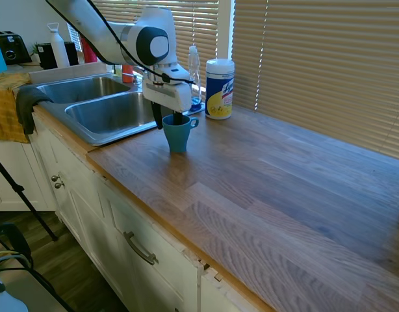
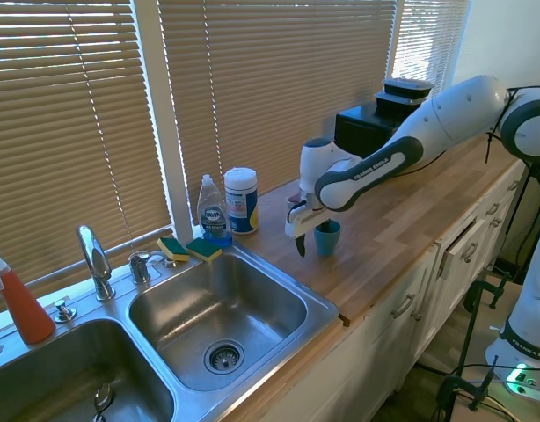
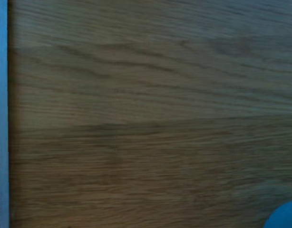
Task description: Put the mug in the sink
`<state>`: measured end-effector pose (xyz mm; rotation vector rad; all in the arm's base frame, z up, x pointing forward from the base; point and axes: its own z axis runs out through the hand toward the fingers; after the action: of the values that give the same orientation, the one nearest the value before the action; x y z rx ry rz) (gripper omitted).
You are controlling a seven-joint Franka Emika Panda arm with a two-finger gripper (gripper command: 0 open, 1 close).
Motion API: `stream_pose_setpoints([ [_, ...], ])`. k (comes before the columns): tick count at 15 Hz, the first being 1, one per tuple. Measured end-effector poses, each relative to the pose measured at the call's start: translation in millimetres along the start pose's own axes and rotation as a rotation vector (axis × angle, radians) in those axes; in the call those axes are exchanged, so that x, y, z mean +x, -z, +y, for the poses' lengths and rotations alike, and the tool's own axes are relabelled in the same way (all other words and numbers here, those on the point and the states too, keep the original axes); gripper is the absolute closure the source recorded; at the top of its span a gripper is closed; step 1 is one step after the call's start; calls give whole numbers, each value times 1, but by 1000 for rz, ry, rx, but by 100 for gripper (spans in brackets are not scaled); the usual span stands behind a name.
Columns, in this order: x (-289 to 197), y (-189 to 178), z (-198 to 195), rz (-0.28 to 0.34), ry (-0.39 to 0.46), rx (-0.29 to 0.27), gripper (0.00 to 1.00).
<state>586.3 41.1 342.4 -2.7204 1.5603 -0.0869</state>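
The teal-blue mug stands upright on the wooden counter, a short way from the sink, with its handle pointing towards the window. My gripper hangs over the mug's sink-side wall and is open. One dark finger hangs outside the mug with a gap to it, and the other reaches well down inside it. In the wrist view only a blue patch of the mug shows at a corner, over blurred wood grain.
A white wipes canister and a dish soap bottle stand by the window behind the mug. Sponges lie on the sink's back rim beside the faucet. A black appliance sits further along the counter.
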Motion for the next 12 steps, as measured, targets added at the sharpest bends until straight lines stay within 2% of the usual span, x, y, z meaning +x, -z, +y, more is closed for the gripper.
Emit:
stream_pose_setpoints([
  [12, -6, -6, -3, -14, -14, 16, 100],
])
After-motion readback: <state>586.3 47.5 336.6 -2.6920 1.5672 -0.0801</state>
